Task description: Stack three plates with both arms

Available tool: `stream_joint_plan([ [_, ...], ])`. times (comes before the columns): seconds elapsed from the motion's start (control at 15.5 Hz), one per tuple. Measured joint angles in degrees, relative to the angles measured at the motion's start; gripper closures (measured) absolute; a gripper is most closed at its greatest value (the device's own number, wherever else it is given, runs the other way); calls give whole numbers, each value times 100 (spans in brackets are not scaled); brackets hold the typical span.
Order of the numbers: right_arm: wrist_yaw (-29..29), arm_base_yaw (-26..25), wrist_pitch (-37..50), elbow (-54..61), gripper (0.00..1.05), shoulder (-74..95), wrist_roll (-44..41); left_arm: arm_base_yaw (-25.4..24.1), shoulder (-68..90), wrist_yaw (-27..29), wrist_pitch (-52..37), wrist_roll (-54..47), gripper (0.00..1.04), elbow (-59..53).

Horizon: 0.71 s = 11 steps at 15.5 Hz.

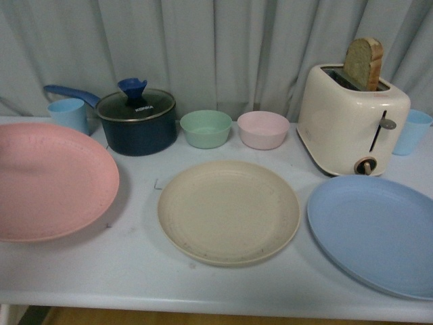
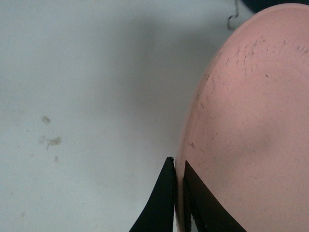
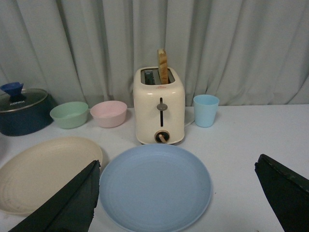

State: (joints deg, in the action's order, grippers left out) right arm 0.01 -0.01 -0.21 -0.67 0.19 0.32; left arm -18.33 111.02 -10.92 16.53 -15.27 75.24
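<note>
Clamping the rim of the round matte pink plate (image 1: 47,179) at frame left, the left end effector (image 2: 179,193) pinches it; the right end effector (image 3: 177,164) gapes before the flat-lying round blue plate (image 3: 154,188)

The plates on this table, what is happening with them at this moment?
A two-armed robot is set to stack them. Its left gripper is closed on the rim of the pink plate, with one finger on each side of it. The right gripper is wide open, with the blue plate in front of it, and does not touch it. The beige plate lies untouched between the two. All three plates are apart, and nothing is stacked yet.
</note>
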Motion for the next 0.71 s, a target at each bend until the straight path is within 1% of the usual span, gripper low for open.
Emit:
stream_joint_plan([
  [0.13,0,0,0,0,6,0,2,398,-704,37,39,42,102,-116],
  [0.32,0,0,0,0,6,0,2,1375,-1156,28,-52,380,102,-225],
  [0.39,0,0,0,0,6,0,2,1775,-1126,66,-83,562,102,-275],
  [0.52,0,0,0,0,6,0,2,3097,-673,280,-313,1215,102,-260],
  [0.65,0,0,0,0,6,0,0,3462,-286,282,-315,1340,102,-144],
  [0.71,0,0,0,0,6,0,0,3547,-81,297,-306,1423,102,-15],
])
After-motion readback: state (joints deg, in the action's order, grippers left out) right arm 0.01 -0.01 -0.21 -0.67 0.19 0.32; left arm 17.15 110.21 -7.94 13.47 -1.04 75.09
